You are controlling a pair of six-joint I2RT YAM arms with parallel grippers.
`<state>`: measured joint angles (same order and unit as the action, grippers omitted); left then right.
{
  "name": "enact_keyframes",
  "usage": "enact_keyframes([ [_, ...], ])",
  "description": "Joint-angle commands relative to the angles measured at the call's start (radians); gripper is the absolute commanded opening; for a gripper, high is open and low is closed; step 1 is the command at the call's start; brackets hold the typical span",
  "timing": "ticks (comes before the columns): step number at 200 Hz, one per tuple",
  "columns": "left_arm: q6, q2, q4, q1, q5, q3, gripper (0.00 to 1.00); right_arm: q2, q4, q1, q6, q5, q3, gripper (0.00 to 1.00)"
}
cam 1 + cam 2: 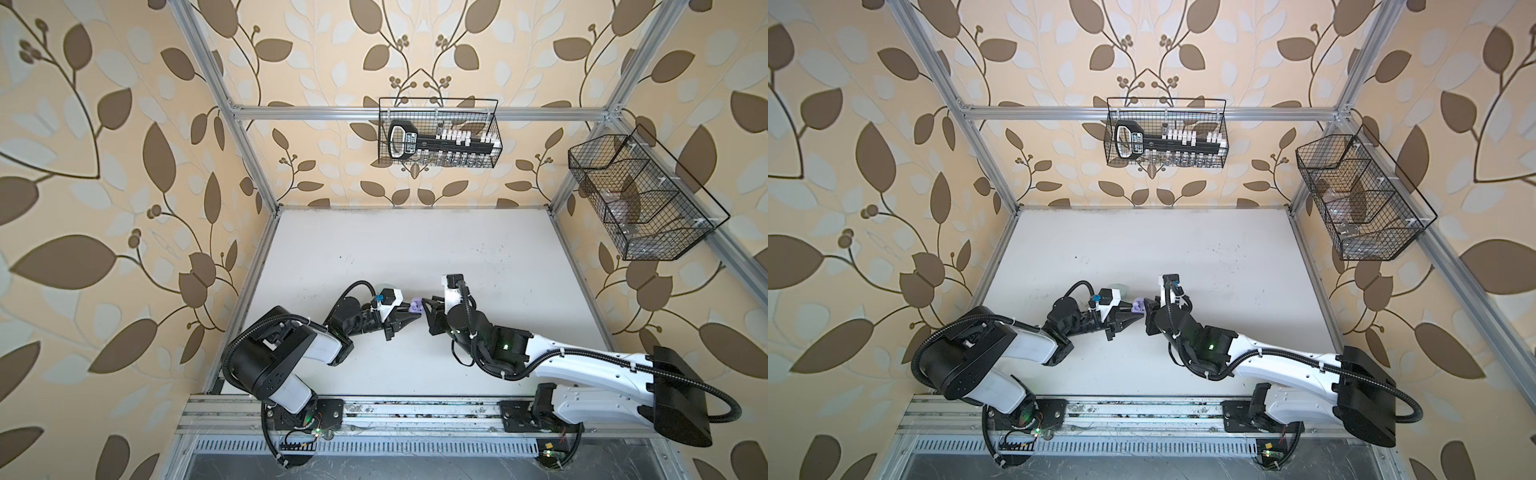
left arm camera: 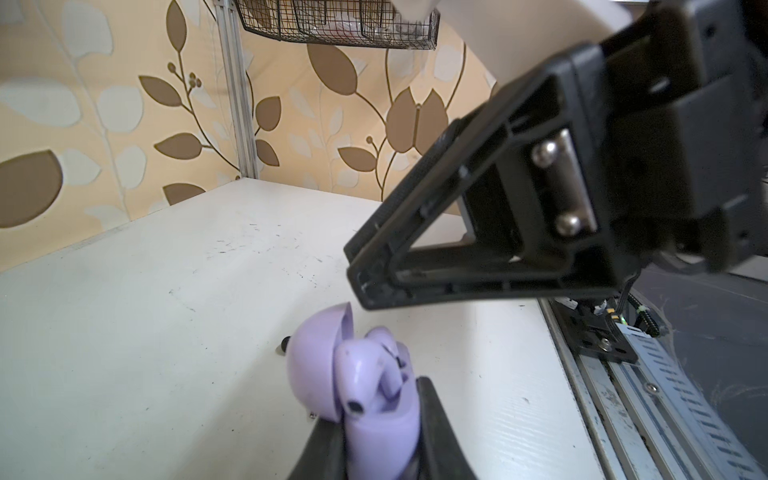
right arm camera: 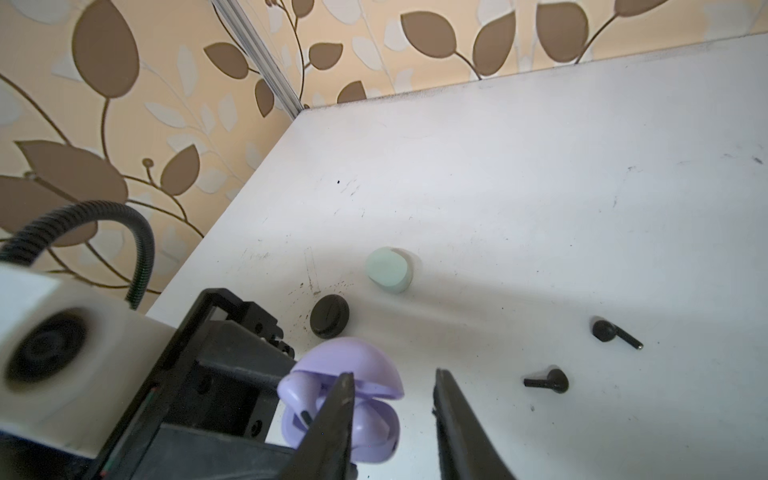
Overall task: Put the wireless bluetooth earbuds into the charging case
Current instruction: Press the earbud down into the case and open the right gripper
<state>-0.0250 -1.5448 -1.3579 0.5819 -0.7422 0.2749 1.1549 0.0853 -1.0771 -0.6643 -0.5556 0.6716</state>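
Your left gripper is clamped tight on the body of the small lilac plastic charging case. The case's domed lid is swung open and stands up behind the wells. Two lilac stemmed plastic earbuds are in the case. One sits low in its well, and the other rides higher with the dark tip of its stem showing.

Your right gripper has its fingers partly spread with nothing between them. It hangs right at the case. In the right wrist view one finger crosses in front of the open wells. In the left wrist view its tip is just beside the lid's edge, and I cannot tell whether it touches.

On the white tabletop, a round black closed case lies just beyond the lilac one. A pale mint rounded case lies a little farther on. Two black stemmed earbuds lie loose, apart from each other, on the far side of your right gripper's fingers.

The black wire basket on the back rail holds a black-handled rack of white blocks. The divided wire basket on the side rail holds pale, clear items too blurred to name.
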Motion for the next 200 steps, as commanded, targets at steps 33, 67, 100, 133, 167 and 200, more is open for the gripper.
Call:
enact_keyframes([
  [33,-0.032,0.017,-0.064,0.003,-0.042,-0.001,0.0,-0.061,-0.022,-0.043,0.029,-0.024,0.035,0.45],
  [67,-0.038,0.014,-0.066,0.003,-0.051,0.0,0.0,0.002,-0.034,-0.05,0.021,-0.015,0.081,0.49],
  [100,-0.044,0.014,-0.065,0.003,-0.046,-0.005,0.0,0.056,-0.042,-0.051,0.015,-0.01,0.109,0.53],
  [133,-0.049,0.021,-0.065,0.003,-0.044,-0.009,0.0,0.089,-0.05,-0.05,0.011,-0.017,0.121,0.53],
  [167,-0.052,0.042,-0.064,0.003,-0.035,-0.024,0.0,0.106,-0.059,-0.051,0.001,-0.021,0.116,0.48],
  [200,-0.051,0.063,-0.064,0.003,-0.023,-0.035,0.0,0.091,-0.051,-0.052,-0.012,-0.022,0.088,0.43],
])
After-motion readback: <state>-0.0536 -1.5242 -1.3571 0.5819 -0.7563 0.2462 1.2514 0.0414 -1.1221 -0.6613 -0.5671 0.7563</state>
